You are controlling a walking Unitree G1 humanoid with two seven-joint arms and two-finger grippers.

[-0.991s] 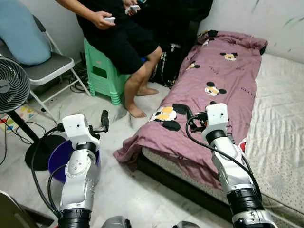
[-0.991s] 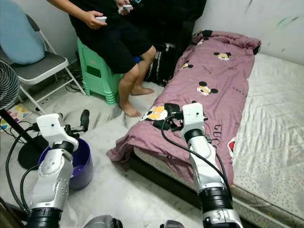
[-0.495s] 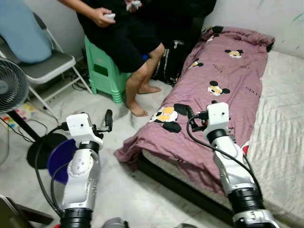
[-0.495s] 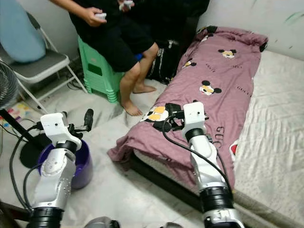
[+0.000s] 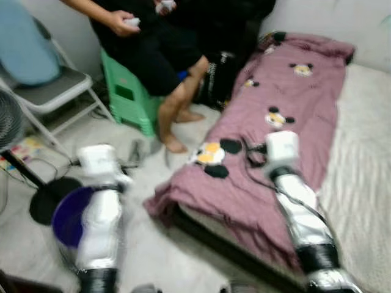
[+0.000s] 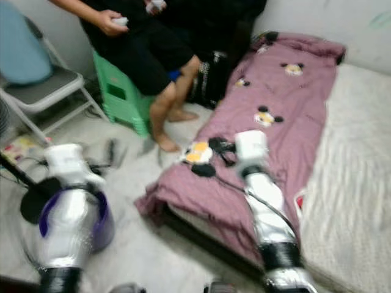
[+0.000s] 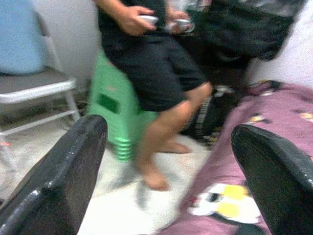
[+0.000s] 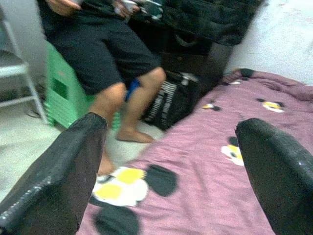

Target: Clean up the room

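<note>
Right pincer moves above rumpled mauve cartoon-mouse blanket (image 5: pixel 287 104), corner trailing floorward.

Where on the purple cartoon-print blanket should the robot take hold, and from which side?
Probably the bunched corner of the purple blanket that droops off the bed's near end toward the floor. There the cloth gathers into folds that two fingers can pinch; higher up it lies flat. Come from the floor side, where the open right hand hovers above that end.

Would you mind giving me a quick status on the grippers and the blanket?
Left gripper open, empty, over the floor. Right gripper open, empty, above the purple blanket. Blanket rumpled, corner drooping off the bed. Person seated on green stool close ahead.
</note>
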